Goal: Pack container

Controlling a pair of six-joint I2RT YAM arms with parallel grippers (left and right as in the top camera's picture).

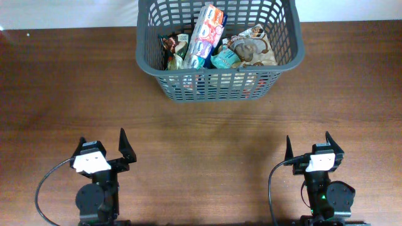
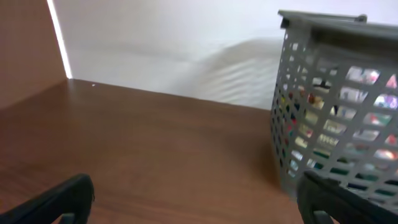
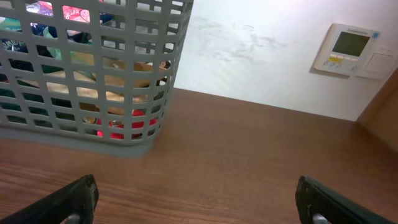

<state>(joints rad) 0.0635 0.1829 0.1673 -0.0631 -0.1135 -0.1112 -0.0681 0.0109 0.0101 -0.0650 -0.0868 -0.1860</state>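
Container (image 1: pixel 217 86) at far edge of table (image 1: pixel 201 132), well apart from both wide-spread jaws

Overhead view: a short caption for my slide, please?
Container filled with packets; left gripper and right gripper open, empty.

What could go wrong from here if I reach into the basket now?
The tall pink-and-blue packet leans on the other packets, its top by the far rim of the container; a nudge might tip it out. The left hand and right hand are both wide open, so a finger could snag the slotted wall.
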